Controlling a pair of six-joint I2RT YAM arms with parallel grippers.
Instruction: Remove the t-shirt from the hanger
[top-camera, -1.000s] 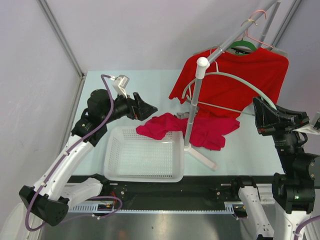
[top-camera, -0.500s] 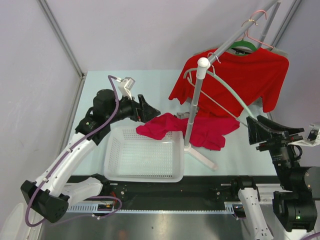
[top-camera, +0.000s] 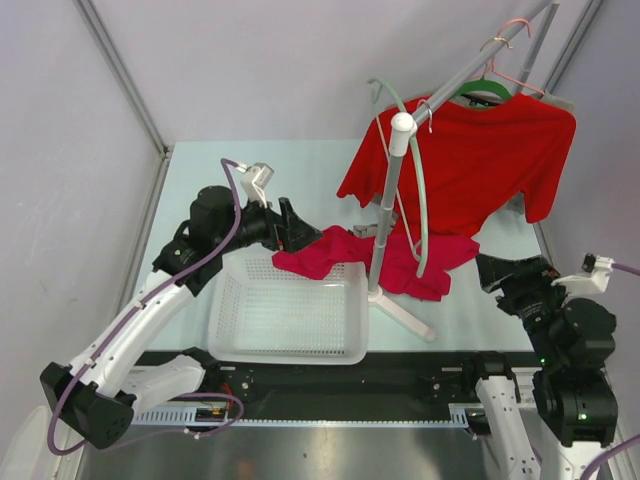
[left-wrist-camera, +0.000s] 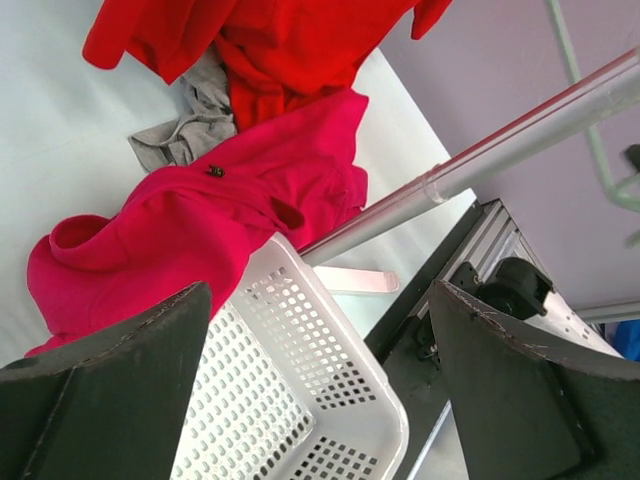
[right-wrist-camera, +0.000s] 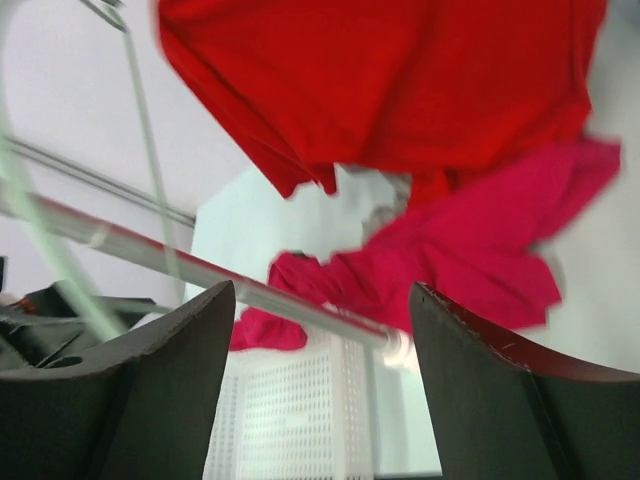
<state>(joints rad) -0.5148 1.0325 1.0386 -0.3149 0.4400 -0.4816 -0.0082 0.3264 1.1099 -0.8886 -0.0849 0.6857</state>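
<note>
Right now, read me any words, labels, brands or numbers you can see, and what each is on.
None can be read in any view.
The t-shirt, the hanger, the scarlet shirt and the basket show no print.
Any marking on the base rail is too small to read.

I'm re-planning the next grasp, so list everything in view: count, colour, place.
t-shirt: 1, crimson, crumpled on the table, one end on the basket's rim
hanger: 1, pale grey, bare, hooked on the rail
second t-shirt: 1, scarlet, on the green hanger
green hanger: 1, green, on the rail
wire hanger: 1, pink, on the rail
rack: 1, silver, mid-table
basket: 1, white, near side
cloth: 1, grey, beside the crimson t-shirt
left gripper: 1, black, open, above the basket's far rim
right gripper: 1, black, open, right of the rack
</note>
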